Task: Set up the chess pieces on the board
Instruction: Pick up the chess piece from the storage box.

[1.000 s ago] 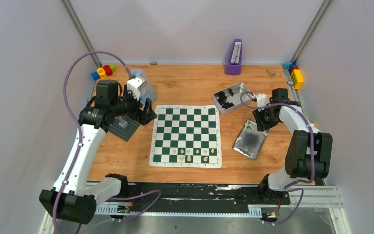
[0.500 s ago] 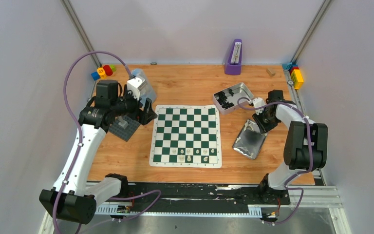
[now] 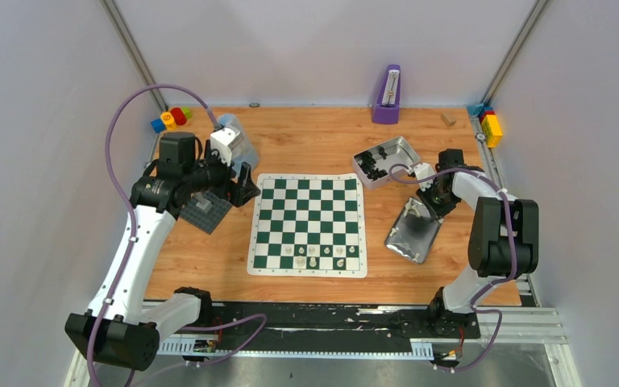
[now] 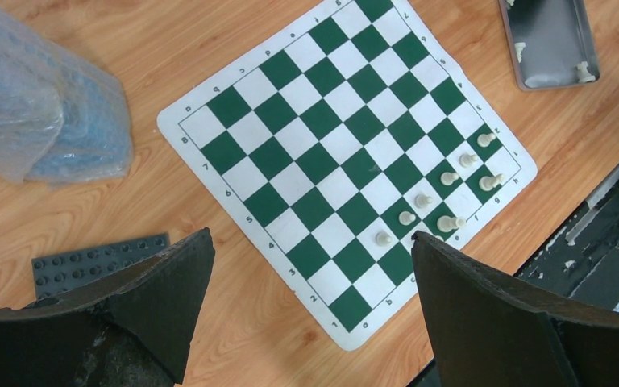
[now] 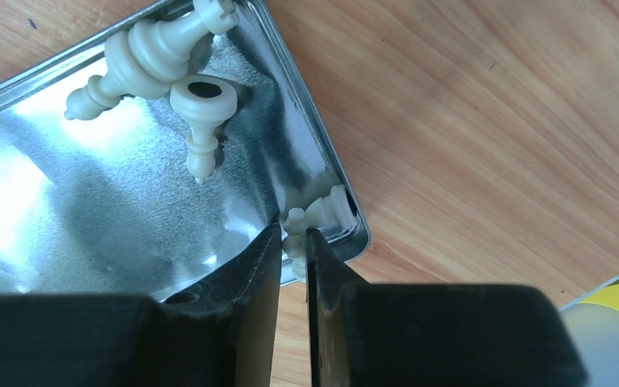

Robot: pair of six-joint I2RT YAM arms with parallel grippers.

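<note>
Right end effector (image 5: 293,230): jaws nearly together with only a thin slit between them. Tips in a corner of the tin (image 5: 89,201), against a cream piece (image 5: 316,211); cannot tell if gripped. Two loose pieces (image 5: 203,105) lie farther in.

Left end effector (image 4: 310,242): jaws spread wide, empty. Board (image 4: 322,145) flat on worktop (image 4: 234,48) below; standing pieces (image 4: 423,200) along its two edge rows.

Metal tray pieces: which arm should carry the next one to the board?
Right. The right tool sits in the tray's corner with a cream chess piece between its fingers. The left tool hangs wide open at the board's other side, far from it.
</note>
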